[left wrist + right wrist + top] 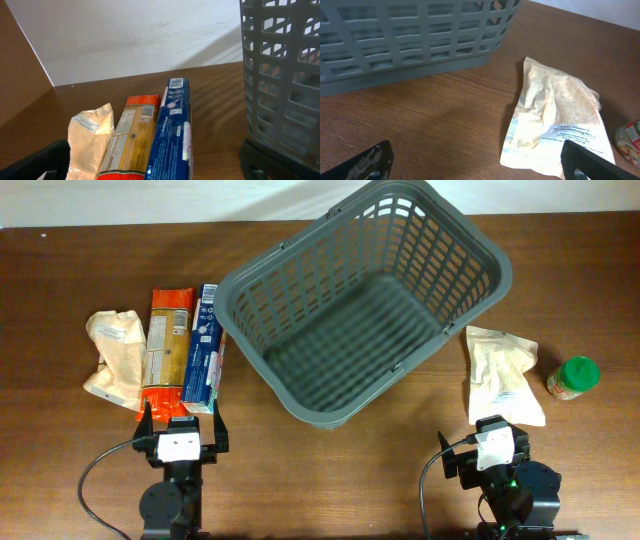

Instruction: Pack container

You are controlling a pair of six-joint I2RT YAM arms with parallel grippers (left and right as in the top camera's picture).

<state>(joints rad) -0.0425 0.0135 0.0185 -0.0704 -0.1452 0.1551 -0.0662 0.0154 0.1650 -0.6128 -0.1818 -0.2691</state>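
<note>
Large dark grey container (300, 285) in the middle of the table (330, 480), toward the far edge, set askew with one corner pointing at the near side. Lattice walls and slotted floor in plain view from overhead.

Left of it, three packets lying side by side:
- blue box (205, 345) just beside the container's left corner, perhaps touching it, hard to judge from above
- orange pasta packet (168, 350) pressed against the box
- crumpled beige pouch (115, 355) outermost

Right of the container, a second beige pouch (503, 373) lying flat, near the wall but apart from it. Just beyond that, a green-lidded jar (574, 377), upright.

Left gripper (183, 425) raised at the near edge, right behind the orange packet and the blue box. Jaws spread wide, nothing between them. Dark fingers (50, 160) at the bottom corners of the left wrist view, packets ahead.

Right gripper (487, 438) at the near edge behind the second pouch, jaws likewise wide and holding nothing. Pouch and container (410, 35) ahead in its wrist view.
</note>
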